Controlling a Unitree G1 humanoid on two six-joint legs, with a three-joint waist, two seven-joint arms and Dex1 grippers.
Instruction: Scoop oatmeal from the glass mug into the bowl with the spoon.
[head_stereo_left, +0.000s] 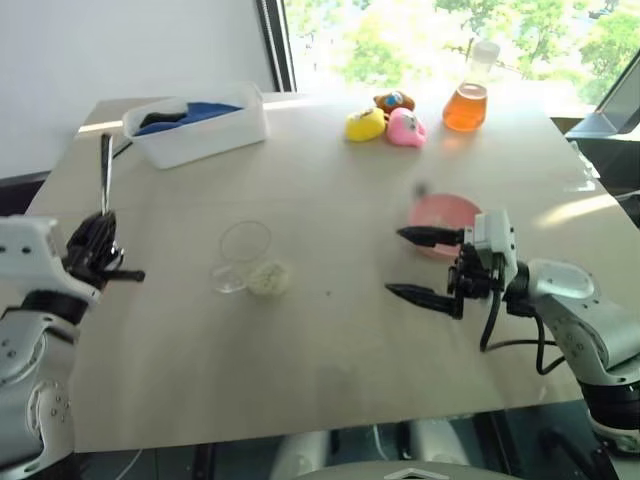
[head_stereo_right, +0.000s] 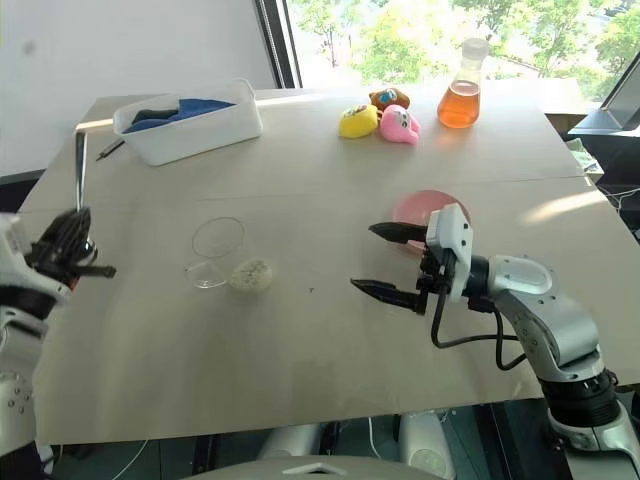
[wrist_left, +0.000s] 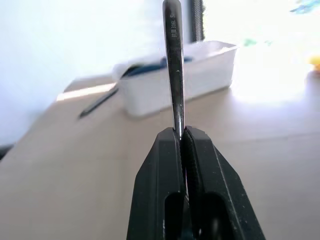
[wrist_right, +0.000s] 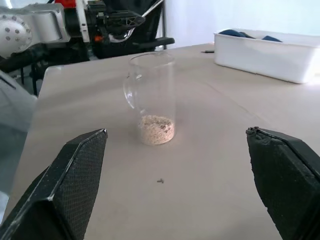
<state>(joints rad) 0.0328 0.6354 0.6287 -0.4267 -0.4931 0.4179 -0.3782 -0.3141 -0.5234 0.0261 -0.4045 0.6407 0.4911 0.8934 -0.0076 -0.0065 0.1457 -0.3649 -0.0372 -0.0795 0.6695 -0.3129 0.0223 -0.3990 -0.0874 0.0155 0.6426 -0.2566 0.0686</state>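
1. One table (head_stereo_left: 330, 370): a flat, matte, pale wood-toned top with a seam running across its far half.
2. One glass mug (wrist_right: 151, 95): clear, colourless, straight-walled and smooth, with a small curved handle. It stands upright on the table left of centre.
3. One clump of oatmeal (wrist_right: 157, 129): pale cream, flaky and grainy, lying in the bottom of the glass mug.
4. One bowl (head_stereo_left: 444, 217): shallow, round, pink, smooth. It sits right of centre, partly behind the right gripper.
5. One spoon (wrist_left: 174, 65): thin, polished silver metal with a stamped mark on the handle. It stands nearly upright at the near left, well apart from the mug.
6. Left gripper (head_stereo_left: 97, 255): two black fingers with jaws closed tight on the spoon's handle, the metal pinched between them.
7. Right gripper (head_stereo_left: 415, 265): two black, tapering fingers with a fine-textured pad surface. Its jaws are spread wide and hold nothing; it points left toward the mug, with open table between them.
8. One white tub (head_stereo_left: 200, 130): rectangular, smooth plastic, at the far left, with dark and blue things inside.
9. One dark pen (wrist_left: 98, 102) lies on the table just beside the tub.
10. Three small rounded toys (head_stereo_left: 387, 119) at the far centre: one yellow, one pink, one orange-brown.
11. One flask (head_stereo_left: 467, 95): conical clear glass holding orange liquid, at the far right.
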